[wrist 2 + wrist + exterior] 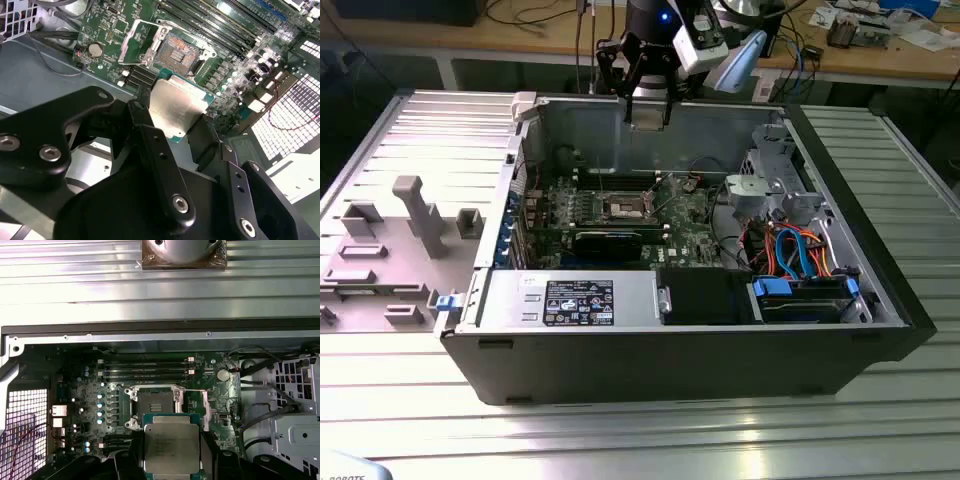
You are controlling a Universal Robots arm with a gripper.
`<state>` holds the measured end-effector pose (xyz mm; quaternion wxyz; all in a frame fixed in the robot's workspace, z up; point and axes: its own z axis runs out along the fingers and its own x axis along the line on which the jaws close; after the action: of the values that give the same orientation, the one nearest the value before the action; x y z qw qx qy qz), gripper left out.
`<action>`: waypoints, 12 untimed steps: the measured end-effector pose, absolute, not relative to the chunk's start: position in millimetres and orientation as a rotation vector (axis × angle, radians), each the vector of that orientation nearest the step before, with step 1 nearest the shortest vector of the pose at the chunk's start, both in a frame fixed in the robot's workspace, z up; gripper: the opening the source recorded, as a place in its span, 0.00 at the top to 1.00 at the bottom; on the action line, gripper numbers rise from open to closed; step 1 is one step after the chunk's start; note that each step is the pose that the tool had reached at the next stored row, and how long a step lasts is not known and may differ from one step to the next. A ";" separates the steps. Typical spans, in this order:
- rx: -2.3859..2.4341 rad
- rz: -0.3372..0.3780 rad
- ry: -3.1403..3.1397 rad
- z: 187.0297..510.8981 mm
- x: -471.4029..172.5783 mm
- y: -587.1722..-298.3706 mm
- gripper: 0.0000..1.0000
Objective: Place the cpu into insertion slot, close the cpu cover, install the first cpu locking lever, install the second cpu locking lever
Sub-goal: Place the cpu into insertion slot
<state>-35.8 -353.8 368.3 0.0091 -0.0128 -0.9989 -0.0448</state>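
My gripper (647, 112) hangs above the back wall of the open computer case, shut on the cpu (175, 107), a flat silver-grey square chip held by two opposite edges between black fingers (131, 456). In both wrist views the cpu (171, 444) hovers well above the green board, offset from the insertion slot (152, 402). The insertion slot (177, 50) is bare, its dark centre exposed, and it also appears at the middle of the board (625, 208). The cpu cover (134, 41) stands swung open beside the socket, seen too as a silver frame (205, 407).
The grey case walls (620, 130) enclose the board. A long black expansion card (610, 240) lies near the socket, with memory slots (145, 367) on its other side. A drive cage with orange and blue cables (790, 250) stands on the exterior view's right. A grey fixture tray (410, 220) lies on the left.
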 end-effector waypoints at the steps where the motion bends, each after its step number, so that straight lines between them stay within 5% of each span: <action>1: -0.040 -0.140 -3.120 368.3 -35.8 -353.8 0.46; 12: -0.040 -0.140 -3.120 368.3 -35.8 -353.9 0.46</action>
<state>-35.8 -353.9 368.3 0.0091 -0.0128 -0.9989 -0.0447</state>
